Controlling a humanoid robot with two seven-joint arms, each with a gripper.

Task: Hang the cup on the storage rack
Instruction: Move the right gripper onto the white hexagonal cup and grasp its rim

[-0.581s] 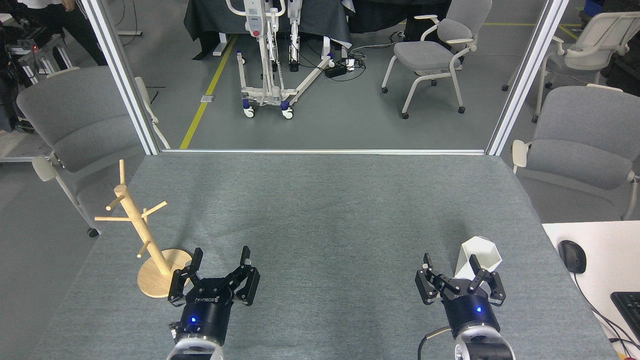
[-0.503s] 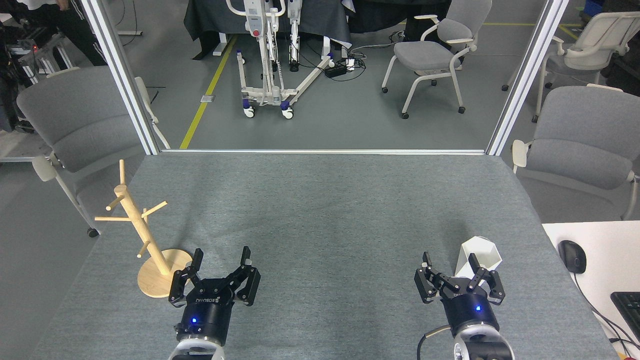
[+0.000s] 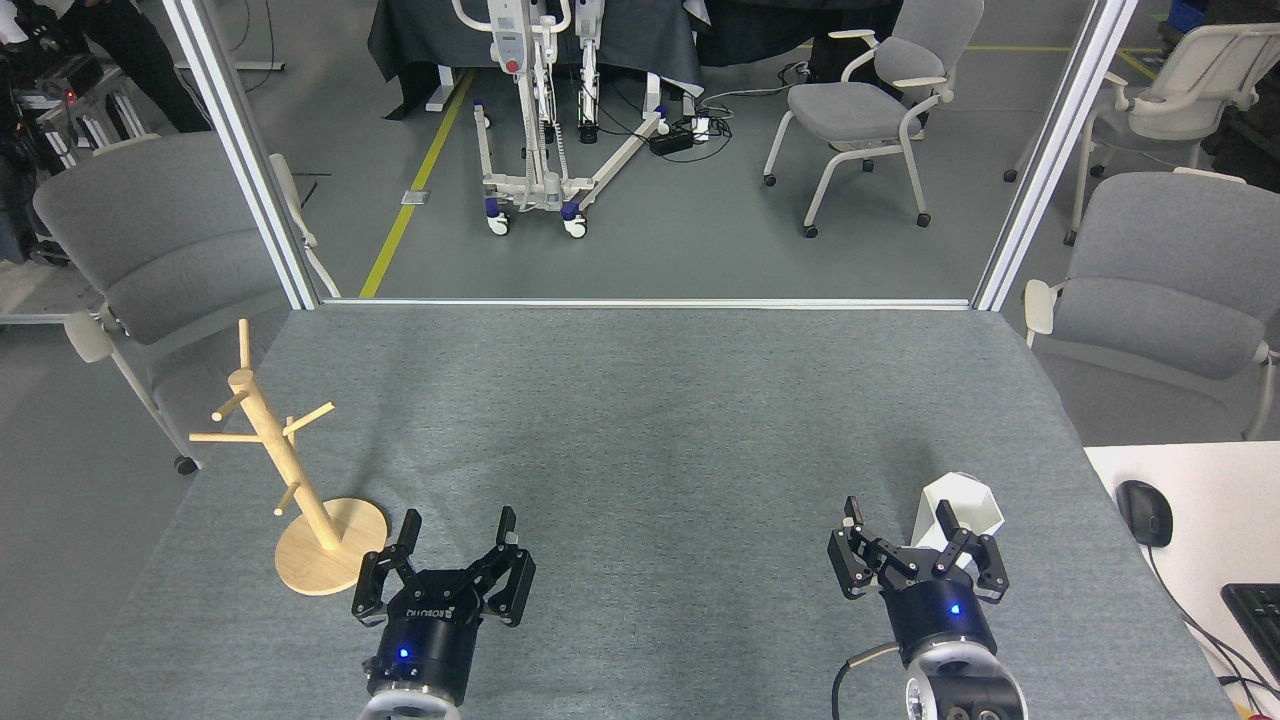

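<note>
Setting: grey felt-covered tabletop [image 3: 640,420] framed by two aluminium posts, with office chairs and a wheeled lift frame on the floor beyond.
Storage rack: wooden mug tree [image 3: 290,470] stood at the near left of the tabletop, its post upright on a round disc base, thin pegs angled upward and all bare, so any peg could take a handle.
Cup: white faceted mug [image 3: 962,510] sat upright at the near right, partly hidden behind the right gripper; its handle could not be made out.
Right gripper: [image 3: 912,535] jaws were apart, one finger overlapping the cup's near side; contact could not be confirmed. The placement suggested a reach for the grasp.
Left gripper: [image 3: 455,540] jaws were spread wide and empty, just right of the rack base and not touching it, probably waiting.
Task stage: cup not yet lifted; rack and cup lay well apart across the tabletop.
</note>
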